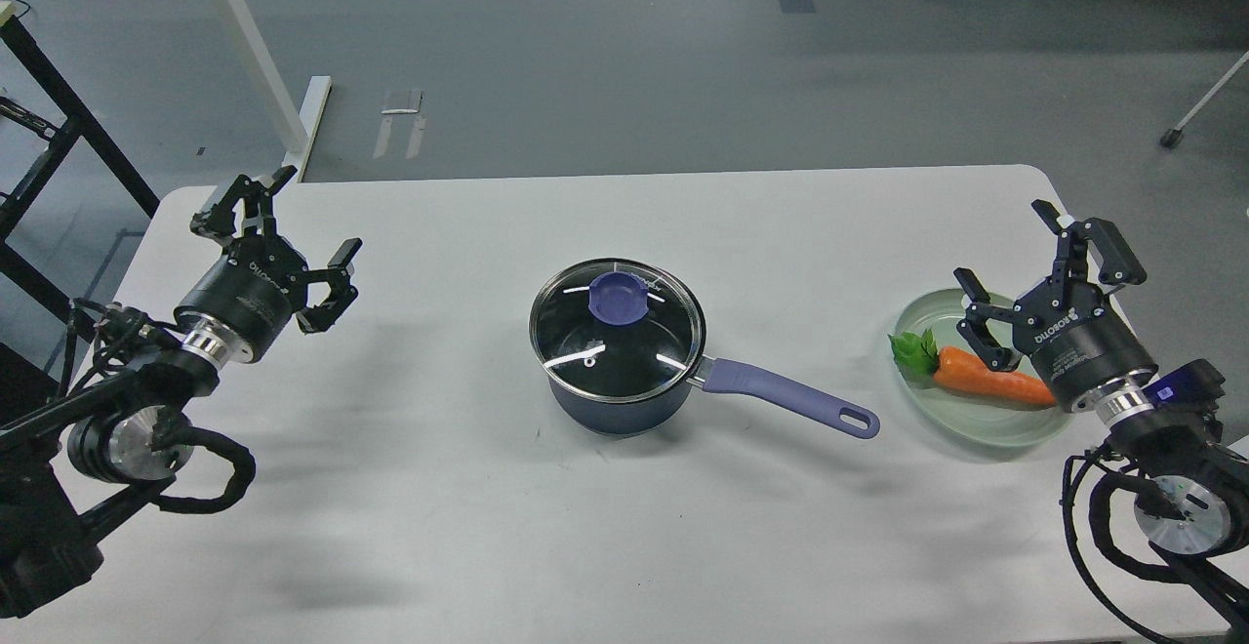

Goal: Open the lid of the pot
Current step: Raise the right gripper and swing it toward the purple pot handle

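A dark-blue pot [615, 408] stands in the middle of the white table, its long purple-blue handle [790, 397] pointing right and toward me. The clear glass lid [617, 330] sits flat on the pot's rim, with its purple-blue knob [618, 295] in the centre. My left gripper [283, 224] hovers open at the table's left side, far from the pot, with nothing between its fingers. My right gripper [1015, 254] hangs open over the table's right side, above the plate, and holds nothing.
A pale green plate [986, 424] at the right carries a toy carrot [990, 379] with green leaves, partly behind my right gripper. The white table [624, 527] ends at a far edge, with grey floor and a desk leg [249, 49] beyond.
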Robot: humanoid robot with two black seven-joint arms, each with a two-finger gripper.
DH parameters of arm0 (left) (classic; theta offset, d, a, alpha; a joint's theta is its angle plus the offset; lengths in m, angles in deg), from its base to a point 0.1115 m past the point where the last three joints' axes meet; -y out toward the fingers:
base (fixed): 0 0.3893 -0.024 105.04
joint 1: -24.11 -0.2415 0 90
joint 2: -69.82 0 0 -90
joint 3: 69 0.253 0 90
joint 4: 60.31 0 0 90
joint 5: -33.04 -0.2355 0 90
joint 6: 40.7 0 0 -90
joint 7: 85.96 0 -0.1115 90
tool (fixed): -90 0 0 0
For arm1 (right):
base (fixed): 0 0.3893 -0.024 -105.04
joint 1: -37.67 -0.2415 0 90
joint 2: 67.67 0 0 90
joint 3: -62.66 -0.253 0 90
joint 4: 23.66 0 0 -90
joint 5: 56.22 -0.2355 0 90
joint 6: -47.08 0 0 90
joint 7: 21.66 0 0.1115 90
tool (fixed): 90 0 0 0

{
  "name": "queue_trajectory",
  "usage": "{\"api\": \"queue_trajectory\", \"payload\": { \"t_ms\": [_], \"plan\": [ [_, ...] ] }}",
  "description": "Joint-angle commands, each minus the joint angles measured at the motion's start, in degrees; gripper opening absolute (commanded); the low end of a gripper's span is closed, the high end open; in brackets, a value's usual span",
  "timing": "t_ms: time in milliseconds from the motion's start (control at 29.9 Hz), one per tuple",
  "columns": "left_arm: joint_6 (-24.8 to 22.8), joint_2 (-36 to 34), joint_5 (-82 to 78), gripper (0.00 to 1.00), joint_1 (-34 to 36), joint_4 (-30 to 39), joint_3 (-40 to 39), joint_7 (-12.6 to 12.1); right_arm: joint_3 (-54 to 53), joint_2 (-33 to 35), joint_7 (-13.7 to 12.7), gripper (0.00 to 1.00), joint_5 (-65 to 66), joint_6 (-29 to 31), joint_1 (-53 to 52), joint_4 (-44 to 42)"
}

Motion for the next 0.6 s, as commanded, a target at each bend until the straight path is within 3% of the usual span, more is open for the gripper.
{"api": "queue_trajectory", "payload": {
  "t_ms": [0, 401, 435, 569],
  "plan": [
    [-0.1, 0.2, -0.2, 0.99, 0.0, -0.4, -0.1, 0.0, -0.1, 0.0, 0.0, 0.99, -0.1, 0.0, 0.0, 0.1],
    [-0.6, -0.7, -0.3, 0.99, 2.6, -5.8, 0.2, 0.0, -0.6, 4.3, 0.0, 0.99, 0.8, 0.4, -0.8, 1.3],
    [-0.9, -2.2, -0.6, 0.99, 3.5, -6.4, 0.1, -0.1, -0.3, 11.5, 0.0, 0.99, 4.6, 0.7, -3.9, 6.2],
    [-2.8, -2.9, -6.8, 0.99, 6.0, -6.3, 0.4, 0.4, -0.3, 16.9, 0.0, 0.99, 14.8, 0.7, -9.4, 11.7]
  ]
}}
